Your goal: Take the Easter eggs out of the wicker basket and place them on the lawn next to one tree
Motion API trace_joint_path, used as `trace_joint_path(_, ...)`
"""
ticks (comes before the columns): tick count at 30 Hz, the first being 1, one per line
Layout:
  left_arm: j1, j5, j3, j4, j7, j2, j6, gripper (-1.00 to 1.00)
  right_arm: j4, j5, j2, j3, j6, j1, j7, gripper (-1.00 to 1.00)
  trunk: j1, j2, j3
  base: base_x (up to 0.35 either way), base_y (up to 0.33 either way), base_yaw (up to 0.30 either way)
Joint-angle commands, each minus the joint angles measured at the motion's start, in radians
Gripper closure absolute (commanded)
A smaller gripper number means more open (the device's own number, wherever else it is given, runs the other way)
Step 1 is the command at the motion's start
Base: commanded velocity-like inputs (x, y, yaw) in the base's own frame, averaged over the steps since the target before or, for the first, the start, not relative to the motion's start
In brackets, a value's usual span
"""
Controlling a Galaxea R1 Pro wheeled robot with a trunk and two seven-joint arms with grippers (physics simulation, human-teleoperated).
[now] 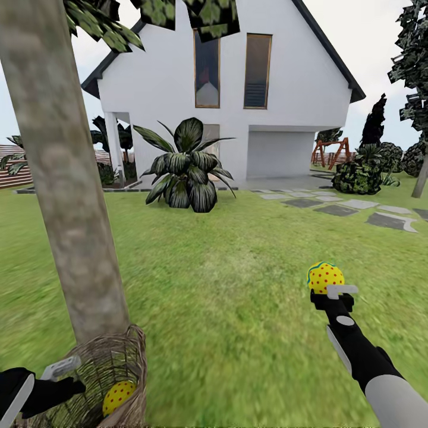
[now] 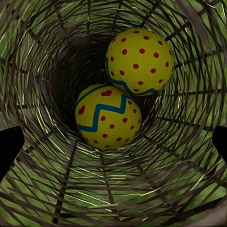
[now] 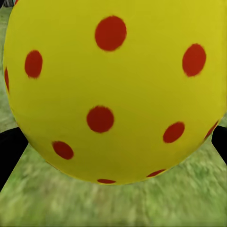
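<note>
Lawn (image 1: 238,285): wide open grass is seen ahead and to the right, bounded far off by stepping stones (image 1: 339,209), a leafy bush (image 1: 185,166) and the white house (image 1: 226,89).
Tree (image 1: 65,178): a thick mottled trunk is planted at the left, rising out of the head view.
Wicker basket (image 1: 134,356): it is set on the grass right at the foot of the trunk, its rim tilted toward the left arm.
Eggs in basket: two are seen deep inside, the zigzag egg (image 2: 108,117) lying against the dotted egg (image 2: 139,61); one is visible from the head (image 1: 119,397).
Left gripper (image 1: 59,368): it is poised at the basket mouth, fingers parted, both eggs well beyond the tips.
Held egg (image 1: 324,277): it is clasped above open grass, well apart from the trunk and basket.
Right gripper (image 1: 336,291): fingers are clenched on the held egg.
</note>
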Motion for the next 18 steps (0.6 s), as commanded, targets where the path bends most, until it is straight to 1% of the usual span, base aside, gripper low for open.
trace_joint_path(1,-0.001,-0.004,0.003,-0.001,-0.006,0.000,0.005,-1.00,-0.002,-0.001,0.000,0.001,0.005,0.000,-0.003,1.00,0.004,-0.008,-0.004,0.000,0.000,0.000)
trace_joint_path(2,-0.001,-0.004,0.003,-0.001,-0.006,0.000,0.005,-1.00,-0.002,0.000,0.001,0.002,0.005,0.000,-0.003,1.00,0.008,-0.015,-0.007,0.000,0.000,0.000)
trace_joint_path(4,-0.001,-0.004,0.003,-0.001,-0.007,0.000,0.005,-1.00,-0.002,0.000,0.000,0.033,0.005,0.000,-0.005,1.00,0.015,-0.029,-0.014,0.000,0.000,0.000)
trace_joint_path(6,-0.001,-0.004,0.003,-0.001,-0.006,0.000,0.005,-1.00,-0.002,-0.001,0.000,0.046,0.005,0.000,-0.006,1.00,0.023,-0.043,-0.020,0.000,0.000,0.000)
trace_joint_path(14,-0.001,-0.003,0.003,-0.001,-0.008,0.004,0.005,-1.00,-0.002,-0.002,-0.002,0.049,0.005,-0.001,-0.006,1.00,0.054,-0.099,-0.045,0.000,0.000,0.000)
trace_joint_path(18,0.000,-0.003,0.003,-0.001,-0.008,0.005,0.005,-1.00,-0.002,-0.002,-0.002,0.049,0.005,0.000,-0.006,1.00,0.055,-0.100,-0.061,0.000,0.000,0.000)
